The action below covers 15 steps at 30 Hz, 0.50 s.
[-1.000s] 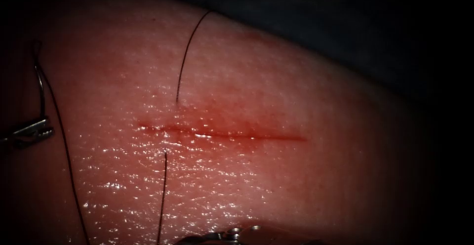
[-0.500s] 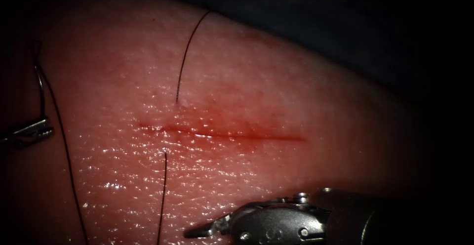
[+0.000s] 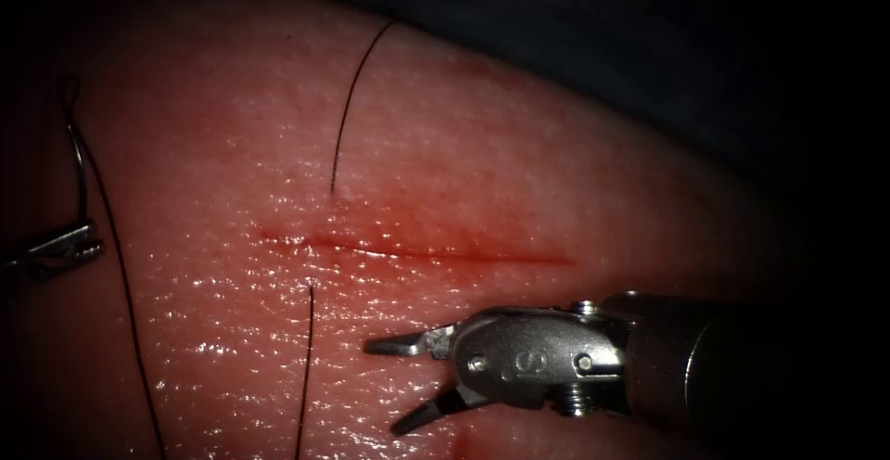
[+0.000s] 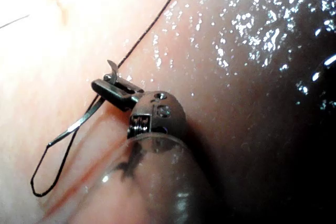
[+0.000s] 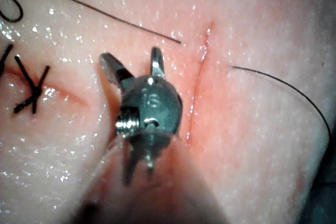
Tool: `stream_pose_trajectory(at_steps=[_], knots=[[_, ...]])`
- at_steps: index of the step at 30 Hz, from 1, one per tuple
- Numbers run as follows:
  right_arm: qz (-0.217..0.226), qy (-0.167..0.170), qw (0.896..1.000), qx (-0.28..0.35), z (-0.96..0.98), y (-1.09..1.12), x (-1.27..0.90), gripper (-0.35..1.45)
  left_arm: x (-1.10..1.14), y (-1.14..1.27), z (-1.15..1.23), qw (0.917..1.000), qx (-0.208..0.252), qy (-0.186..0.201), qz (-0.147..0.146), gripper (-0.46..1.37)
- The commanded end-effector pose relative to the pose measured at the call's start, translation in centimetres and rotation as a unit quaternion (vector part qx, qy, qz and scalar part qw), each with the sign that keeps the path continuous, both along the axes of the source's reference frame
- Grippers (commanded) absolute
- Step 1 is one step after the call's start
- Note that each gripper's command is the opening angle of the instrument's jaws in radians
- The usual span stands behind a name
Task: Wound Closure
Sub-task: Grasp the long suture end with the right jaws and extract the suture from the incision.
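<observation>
My right claw (image 3: 394, 384) hangs wide open and empty below the cut (image 3: 417, 251); my left claw (image 3: 88, 242) grips the needle (image 3: 79, 159) near its tip, clear of the tissue (image 3: 519, 163). The thread (image 3: 341, 117) already crosses the cut, so a careless closing could snag it.

Left claw (image 3: 69, 242) shaft cut off by frame edge.

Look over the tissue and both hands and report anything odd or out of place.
Nothing stands out. The left hand is shut on the needle, off the tissue. The right hand is open, empty. Thread crosses the cut.
</observation>
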<state>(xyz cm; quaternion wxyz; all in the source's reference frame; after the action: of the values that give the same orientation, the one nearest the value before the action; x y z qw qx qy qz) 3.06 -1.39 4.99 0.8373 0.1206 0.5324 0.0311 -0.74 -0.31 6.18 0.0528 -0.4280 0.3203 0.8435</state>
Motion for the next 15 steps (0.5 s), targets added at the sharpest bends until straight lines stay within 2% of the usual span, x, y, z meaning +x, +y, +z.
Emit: stream_pose_trajectory(at_steps=[1, 15], knots=[[-0.004, 0.001, 1.0, 0.0, 0.02, 0.01, 0.01, 1.34, 0.0, 0.0, 0.0, 1.0, 0.002, 0.001, 0.002, -0.35], [0.016, 0.0, 1.0, 0.011, 0.39, 0.07, 0.18, 1.27, 0.01, 0.0, 0.0, 1.0, 0.002, 0.001, 0.002, -0.35]])
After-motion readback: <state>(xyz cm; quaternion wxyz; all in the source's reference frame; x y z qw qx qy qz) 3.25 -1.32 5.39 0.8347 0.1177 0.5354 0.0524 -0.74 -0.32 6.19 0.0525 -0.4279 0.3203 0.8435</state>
